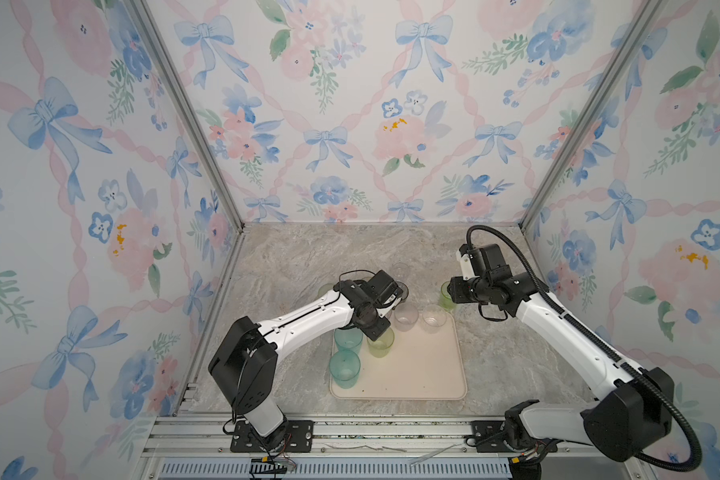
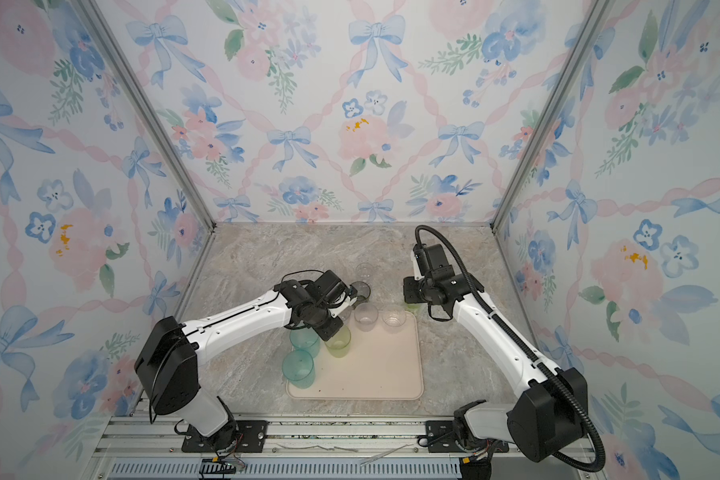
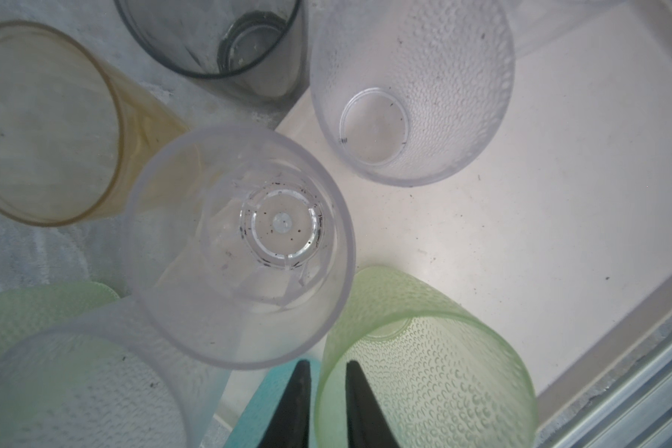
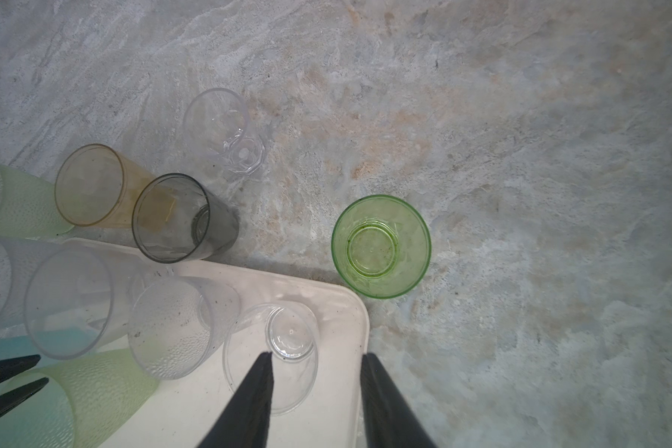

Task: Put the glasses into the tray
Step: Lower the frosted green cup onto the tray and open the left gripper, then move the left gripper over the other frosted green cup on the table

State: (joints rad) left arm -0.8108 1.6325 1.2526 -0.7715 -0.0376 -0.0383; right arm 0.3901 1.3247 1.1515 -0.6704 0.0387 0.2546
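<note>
Glasses (image 1: pixel 406 318) are standing partly inside and partly outside the tray (image 1: pixel 425 370). Sitting upright in it, in both top views, are two teal tumblers (image 1: pixel 345 365) along the left edge, a pale green dimpled tumbler (image 1: pixel 380 343) just beside them, and clear tumblers (image 2: pixel 393 318) along the far edge. Waiting on the marble tabletop (image 4: pixel 482 116) just beyond that edge are the smoky grey glass (image 4: pixel 179 217), the amber glass (image 4: pixel 94 186) close beside it, a faceted clear glass (image 4: pixel 226 132) and another pale green one (image 4: pixel 12 201). Off the far right corner is a short bright green glass (image 4: pixel 381 246).

They are all looking like thin, stiff, light plastic, some smooth and some dimpled. They are likely to be tipping easily and slipping under a side squeeze. Pinching the rim, one finger inside and one outside, is looking like the safest hold, especially with neighbours crowding so close.

The left gripper (image 3: pixel 327 362) is hovering over the tray's crowded far left part with its jaws a little apart. The pale green rim is lying right under the gap, and though I cannot be certain, nothing seems pinched. The right gripper (image 4: pixel 317 355) is hanging over the tray's far right corner, jaws well apart and holding nothing, with the short bright green glass near it.
</note>
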